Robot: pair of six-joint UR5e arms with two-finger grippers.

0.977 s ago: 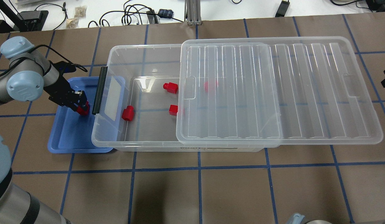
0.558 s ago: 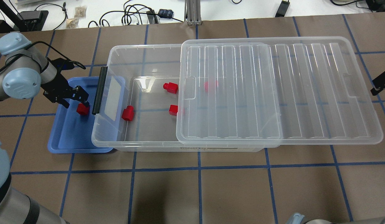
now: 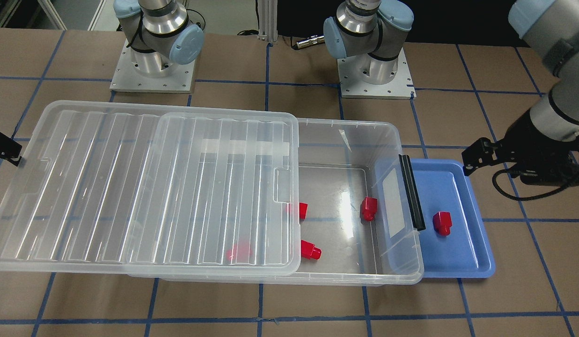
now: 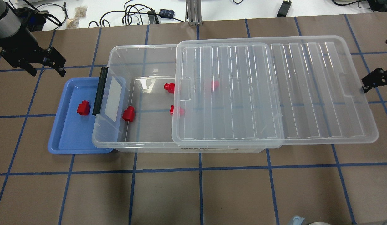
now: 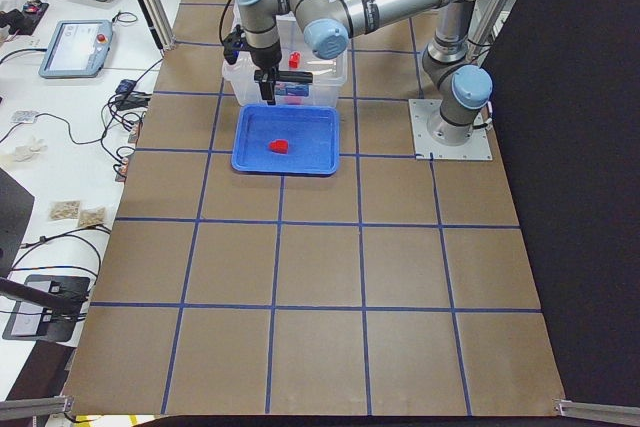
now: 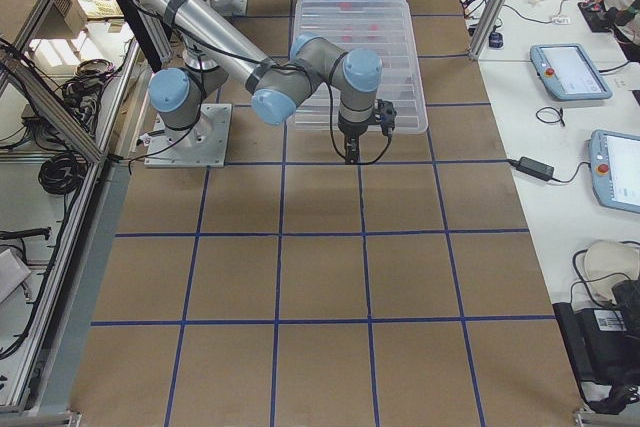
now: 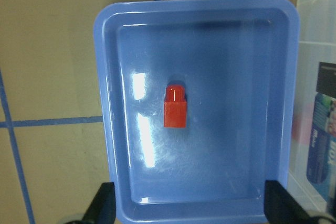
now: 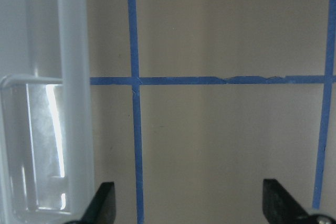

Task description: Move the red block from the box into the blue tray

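Observation:
One red block lies alone in the blue tray; the left wrist view shows the block free on the tray floor. My left gripper is open and empty, raised behind and left of the tray. The clear box holds three more red blocks, two half under the ribbed lid, and a fourth shows faintly through it. My right gripper is open at the lid's right edge; its wrist view shows the fingers wide apart beside the lid rim.
The lid lies askew over the box's right part and overhangs it on the right. The box's end with the black latch bar overhangs the tray's right side. Cables and small items lie beyond the table's far edge.
My left gripper let go of the red block in the tray, then rose and drew back to the far left. My right gripper came in to the lid's right edge, and the lid slid slightly left.

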